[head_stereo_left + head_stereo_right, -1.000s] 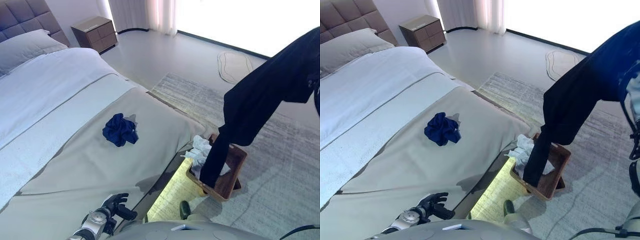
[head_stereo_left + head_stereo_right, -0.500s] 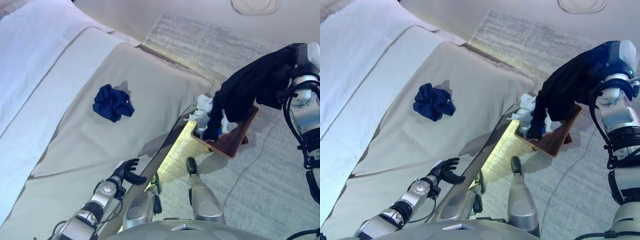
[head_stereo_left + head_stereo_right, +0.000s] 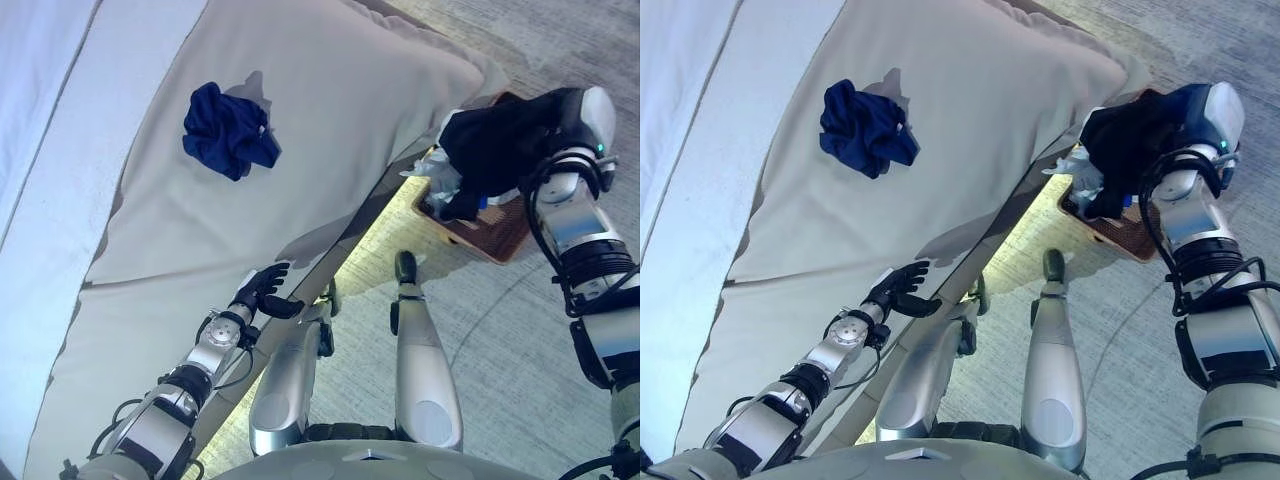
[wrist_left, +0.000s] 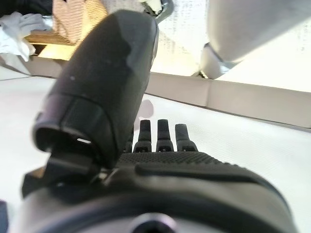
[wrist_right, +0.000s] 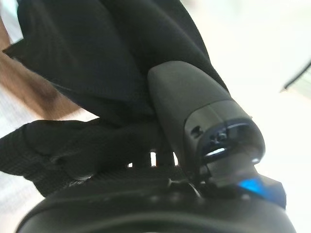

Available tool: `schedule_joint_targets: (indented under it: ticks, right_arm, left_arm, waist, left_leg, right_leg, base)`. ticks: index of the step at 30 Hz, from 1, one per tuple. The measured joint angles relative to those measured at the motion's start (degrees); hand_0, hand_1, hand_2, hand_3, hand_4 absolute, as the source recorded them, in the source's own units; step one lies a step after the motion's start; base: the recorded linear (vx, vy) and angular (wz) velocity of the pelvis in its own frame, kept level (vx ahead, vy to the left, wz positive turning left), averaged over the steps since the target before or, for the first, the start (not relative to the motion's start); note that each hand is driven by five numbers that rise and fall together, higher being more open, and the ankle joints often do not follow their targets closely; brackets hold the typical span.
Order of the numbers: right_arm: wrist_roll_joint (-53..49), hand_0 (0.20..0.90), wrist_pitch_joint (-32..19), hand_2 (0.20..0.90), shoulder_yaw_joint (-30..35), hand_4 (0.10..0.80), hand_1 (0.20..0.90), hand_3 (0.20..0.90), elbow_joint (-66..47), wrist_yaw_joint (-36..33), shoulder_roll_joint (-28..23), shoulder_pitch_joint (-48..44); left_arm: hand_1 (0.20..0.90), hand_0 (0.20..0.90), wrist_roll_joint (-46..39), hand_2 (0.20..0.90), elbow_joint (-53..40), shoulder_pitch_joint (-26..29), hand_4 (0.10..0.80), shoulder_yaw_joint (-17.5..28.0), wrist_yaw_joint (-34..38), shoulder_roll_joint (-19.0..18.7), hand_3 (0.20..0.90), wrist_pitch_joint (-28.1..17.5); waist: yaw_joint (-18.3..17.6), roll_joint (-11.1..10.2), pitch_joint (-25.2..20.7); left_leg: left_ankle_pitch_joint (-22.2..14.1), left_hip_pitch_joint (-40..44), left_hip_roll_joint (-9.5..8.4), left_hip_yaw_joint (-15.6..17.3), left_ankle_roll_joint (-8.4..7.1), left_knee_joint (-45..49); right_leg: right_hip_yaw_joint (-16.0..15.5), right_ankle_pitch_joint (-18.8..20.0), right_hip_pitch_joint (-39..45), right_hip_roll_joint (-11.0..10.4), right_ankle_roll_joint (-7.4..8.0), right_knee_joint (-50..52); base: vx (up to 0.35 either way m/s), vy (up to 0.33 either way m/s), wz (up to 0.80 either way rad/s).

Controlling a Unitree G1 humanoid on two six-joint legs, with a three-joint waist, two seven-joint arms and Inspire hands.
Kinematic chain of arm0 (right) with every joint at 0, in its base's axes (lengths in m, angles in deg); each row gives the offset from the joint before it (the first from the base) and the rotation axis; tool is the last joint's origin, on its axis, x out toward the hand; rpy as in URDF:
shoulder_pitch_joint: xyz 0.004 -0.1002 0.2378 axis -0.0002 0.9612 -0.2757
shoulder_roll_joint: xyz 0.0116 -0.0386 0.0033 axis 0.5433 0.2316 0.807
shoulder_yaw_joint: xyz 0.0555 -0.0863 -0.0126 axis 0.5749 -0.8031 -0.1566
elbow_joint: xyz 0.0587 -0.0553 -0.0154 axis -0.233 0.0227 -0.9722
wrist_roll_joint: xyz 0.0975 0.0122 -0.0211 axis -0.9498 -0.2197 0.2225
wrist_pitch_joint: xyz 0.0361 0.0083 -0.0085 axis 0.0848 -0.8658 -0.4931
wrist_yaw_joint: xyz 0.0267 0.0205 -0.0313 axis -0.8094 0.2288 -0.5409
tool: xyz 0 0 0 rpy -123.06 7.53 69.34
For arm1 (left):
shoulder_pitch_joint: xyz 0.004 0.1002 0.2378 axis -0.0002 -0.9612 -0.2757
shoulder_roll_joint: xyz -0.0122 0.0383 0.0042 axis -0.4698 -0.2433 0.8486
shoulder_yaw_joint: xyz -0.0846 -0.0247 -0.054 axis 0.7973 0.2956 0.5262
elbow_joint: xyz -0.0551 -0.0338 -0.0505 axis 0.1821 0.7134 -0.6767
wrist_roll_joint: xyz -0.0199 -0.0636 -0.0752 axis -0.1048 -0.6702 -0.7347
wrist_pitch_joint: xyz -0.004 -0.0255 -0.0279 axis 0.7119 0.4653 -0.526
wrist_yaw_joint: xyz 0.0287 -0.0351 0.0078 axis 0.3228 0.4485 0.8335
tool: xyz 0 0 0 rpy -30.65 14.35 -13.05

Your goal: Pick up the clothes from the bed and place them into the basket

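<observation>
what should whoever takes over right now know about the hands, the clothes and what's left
Right hand: shut on the black garment, held over the basket.
Left hand: open, holds nothing, at the bed edge.
White cloth lies in the basket.
Blue garment lies on the bed.
Left: release the black garment into the basket, then fetch the blue one.

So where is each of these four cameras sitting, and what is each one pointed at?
Left eye view: on the head, looking down at the bed, the blue garment and the basket; both arms show.
Right eye view: beside it, same scene slightly shifted.
Left wrist view: on the left arm, looking along the left hand over the bedcover.
Right wrist view: on the right arm; the right hand clutches the black garment.
Both eye views share that black garment over the basket.
</observation>
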Motion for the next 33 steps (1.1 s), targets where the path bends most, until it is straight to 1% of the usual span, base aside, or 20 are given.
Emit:
schedule_joint_targets:
  ticks: [2,4,7,8,9,12,14,16,17,19,21,23,25,27,28,29,30,32,33]
  right_arm:
    - [-0.03,0.3,1.42,0.3,-0.18,0.1,0.3,0.2,2.43,-0.2,1.15,-1.33]
    - [-0.21,0.3,2.84,0.3,-0.76,0.1,0.3,0.2,4.67,-0.67,1.59,-1.62]
    - [-0.27,0.3,4.58,0.3,-1.23,0.1,0.3,0.2,8.09,-0.99,2.19,-1.86]
    - [-0.27,0.592,5.21,0.592,-1.27,0.44,0.592,0.54,11.02,-0.89,2.77,-2.33]
    - [-0.24,0.9,5.51,0.9,-1.3,0.8,0.9,0.9,13.65,-0.6,3.15,-2.65]
    - [-0.92,0.9,7.1,0.9,-1.73,0.8,0.9,0.9,21.22,1.42,3.61,-2.62]
    - [-1.22,0.9,7.86,0.9,-1.71,0.8,0.9,0.9,23.68,2.86,3.7,-2.36]
    - [-1.22,0.9,9.37,0.9,-1.72,0.8,0.9,0.9,24.63,4.78,3.58,-2.34]
    - [-1.24,0.9,10.08,0.9,-1.72,0.8,0.9,0.9,25.04,6.39,3.48,-2.32]
    - [-1.46,0.9,10.11,0.9,-1.58,0.8,0.9,0.9,25.59,8.23,3.1,-2.11]
    - [-2.5,0.9,9.17,0.9,-0.9,0.8,0.9,0.9,25.51,7.86,2.69,-1.38]
    - [-3.37,0.9,8.26,0.9,1.72,0.8,0.9,0.9,24.02,5.82,1.57,-0.39]
    - [-4.74,0.9,6.24,0.9,3.66,0.8,0.9,0.9,18.73,1.27,-1.01,1.22]
    - [-5.93,0.9,6.54,0.9,7.6,0.8,0.9,0.9,6.48,-3.38,-3.9,5.66]
    - [-5.71,0.9,6.26,0.9,9.74,0.8,0.9,0.9,0.07,-5.8,-4.82,8.33]
    - [-5.58,0.9,5.62,0.9,11.58,0.8,0.9,0.9,-4.58,-8.44,-5.35,10.38]
    - [-5.56,0.9,5.88,0.9,12.7,0.8,0.9,0.9,-7.5,-9.58,-5.69,11.5]
    - [-3.62,0.9,6.24,0.9,17.39,0.8,0.9,0.9,-16.36,-13.54,-5.8,15.29]
    - [-1.3,0.9,6.18,0.9,20.56,0.8,0.9,0.9,-23.2,-16.57,-5.8,18.59]
  left_arm:
    - [0.9,0.9,-0.48,0.9,-1.59,-0.39,0.8,-1.28,0.01,-0.78,0.9,0.03]
    - [0.9,0.9,-1.12,0.9,-3.18,-0.62,0.8,-2.68,-0.12,-1.21,0.9,0.05]
    - [0.9,0.9,-2.33,0.9,-5.03,-0.66,0.8,-2.94,-0.11,-1.29,0.9,-0.02]
    - [0.9,0.9,-2.76,0.9,-5.63,-0.45,0.8,-2.94,-0.14,-1.38,0.9,-0.08]
    - [0.9,0.9,-3.24,0.9,-6.05,-0.44,0.8,-2.95,-0.15,-1.44,0.9,-0.17]
    - [0.9,0.9,-3.74,0.9,-7.08,-0.48,0.8,-3.24,-0.08,-1.6,0.9,-0.3]
    - [0.9,0.9,-4.39,0.9,-7.11,-0.47,0.8,-3.33,-0.13,-1.87,0.9,-0.68]
    - [0.9,0.9,-4.44,0.9,-7.08,-0.53,0.8,-3.38,-0.2,-1.92,0.9,-0.99]
    - [0.9,0.9,-4.44,0.9,-7.08,-0.55,0.8,-3.36,-0.31,-1.99,0.9,-1.05]
    - [0.9,0.9,-4.42,0.9,-7.06,-0.57,0.8,-3.33,-0.29,-2.05,0.9,-0.98]
    - [0.9,0.9,-4.41,0.9,-6.99,-0.77,0.8,-3.32,-0.24,-2.1,0.9,-0.94]
    - [0.9,0.9,-4.35,0.9,-6.97,-0.99,0.8,-3.32,-0.18,-2.09,0.9,-0.78]
    - [0.9,0.9,-4.36,0.9,-7.0,-1.87,0.8,-3.09,0.1,-2.18,0.9,-0.68]
    - [0.9,0.9,-4.39,0.9,-7.05,-2.74,0.8,-1.85,0.56,-2.1,0.9,0.19]
    - [0.9,0.9,-4.4,0.9,-6.71,-3.34,0.8,-1.24,1.04,-2.14,0.9,0.58]
    - [0.9,0.9,-4.42,0.9,-6.33,-3.98,0.8,-0.14,1.23,-2.18,0.9,0.72]
    - [0.9,0.9,-4.43,0.9,-6.02,-4.21,0.8,0.39,1.38,-2.12,0.9,0.87]
    - [0.9,0.9,-4.44,0.9,-4.5,-4.7,0.8,2.1,1.95,-1.86,0.9,1.43]
    - [0.9,0.9,-4.45,0.9,-3.58,-4.84,0.8,3.29,2.34,-1.77,0.9,1.54]
  waist:
    - [0.98,0.02,-0.01]
    - [1.77,0.01,-0.01]
    - [2.64,0.02,-0.01]
    - [2.81,0.02,-0.01]
    - [3.05,0.03,-0.02]
    - [3.79,0.03,-0.02]
    - [3.74,0.03,-0.02]
    - [4.01,0.03,-0.02]
    - [4.26,0.03,-0.02]
    - [4.45,0.03,-0.02]
    - [4.39,0.03,-0.02]
    - [4.11,-0.09,0.05]
    - [3.53,-0.16,0.1]
    - [3.11,-1.01,0.64]
    - [2.33,-1.32,0.84]
    - [1.73,-2.16,1.36]
    - [1.49,-2.64,1.64]
    - [0.32,-3.93,1.88]
    - [-0.37,-4.82,1.81]
  left_leg:
    - [-0.64,-4.75,-0.07,-0.17,0.3,3.24]
    - [-0.84,-8.66,-0.01,-0.28,0.1,5.89]
    - [-1.61,-12.65,0.16,-0.72,-0.12,8.76]
    - [-1.67,-14.21,0.18,-1.03,-0.16,9.78]
    - [-1.73,-14.98,0.23,-1.35,-0.12,10.35]
    - [-2.02,-16.19,0.21,-2.24,-0.36,11.85]
    - [-2.11,-16.79,0.17,-2.92,-0.43,12.29]
    - [-2.08,-16.94,0.15,-3.04,-0.41,12.35]
    - [-1.89,-16.92,0.18,-3.1,-0.12,12.4]
    - [-1.85,-16.59,0.39,-3.47,-0.07,12.05]
    - [-1.83,-16.0,0.56,-3.84,-0.07,11.99]
    - [-1.83,-14.3,1.09,-4.45,-0.04,10.99]
    - [-1.38,-11.56,1.11,-4.2,0.6,8.54]
    - [-0.78,-8.38,1.05,-2.84,1.32,5.6]
    - [-0.55,-6.72,0.93,-2.68,1.52,4.39]
    - [-0.46,-4.59,0.86,-2.34,1.64,3.23]
    - [-0.47,-3.26,0.81,-2.11,1.66,2.49]
    - [-0.39,0.2,0.68,-1.66,1.74,0.43]
    - [-0.37,2.22,0.62,-1.56,1.73,-0.74]
  right_leg:
    - [-0.06,-0.11,-4.03,-0.17,0.05,1.92]
    - [-0.24,-0.08,-7.35,-0.24,0.04,3.59]
    - [-0.49,-0.09,-10.59,-0.25,0.04,4.98]
    - [-0.61,-0.09,-11.78,-0.3,0.04,5.51]
    - [-0.73,-0.08,-12.29,-0.28,0.05,5.7]
    - [-1.34,-0.09,-12.69,-0.42,0.04,6.31]
    - [-1.86,-0.08,-12.67,-0.49,0.03,6.21]
    - [-1.96,-0.03,-12.58,-0.49,-0.03,5.97]
    - [-2.03,0.16,-12.36,-0.47,-0.28,5.71]
    - [-2.49,1.03,-11.33,-0.28,-0.26,4.17]
    - [-3.3,1.83,-9.85,-0.14,-0.25,2.78]
    - [-3.68,2.98,-6.8,0.5,-0.21,-0.67]
    - [-3.67,4.85,-3.09,0.71,0.25,-5.34]
    - [-2.94,6.68,0.2,0.71,0.68,-9.12]
    - [-2.75,7.44,2.16,0.7,0.91,-10.96]
    - [-2.51,8.03,4.38,0.65,0.95,-12.54]
    - [-2.34,8.14,5.7,0.65,1.15,-13.51]
    - [-2.14,8.78,9.41,0.56,1.48,-16.24]
    - [-2.02,9.34,11.54,0.55,1.72,-17.73]
  base:
    - [-0.005,-0.042,0.15]
    - [-0.002,-0.044,0.14]
    - [0.004,-0.02,0.06]
    - [0.018,-0.025,0.07]
    - [0.025,-0.021,0.09]
    - [0.031,-0.006,0.1]
    - [0.024,0.014,0.12]
    - [0.024,0.027,0.06]
    - [0.033,0.036,0.0]
    - [0.034,0.043,0.0]
    - [0.031,0.038,0.03]
    - [0.03,0.069,-0.06]
    - [0.042,0.167,-0.15]
    - [0.046,0.201,-0.21]
    - [0.029,0.197,-0.17]
    - [0.02,0.161,-0.1]
    - [0.016,0.152,-0.12]
    - [0.029,0.157,-0.11]
    - [0.056,0.176,-0.07]
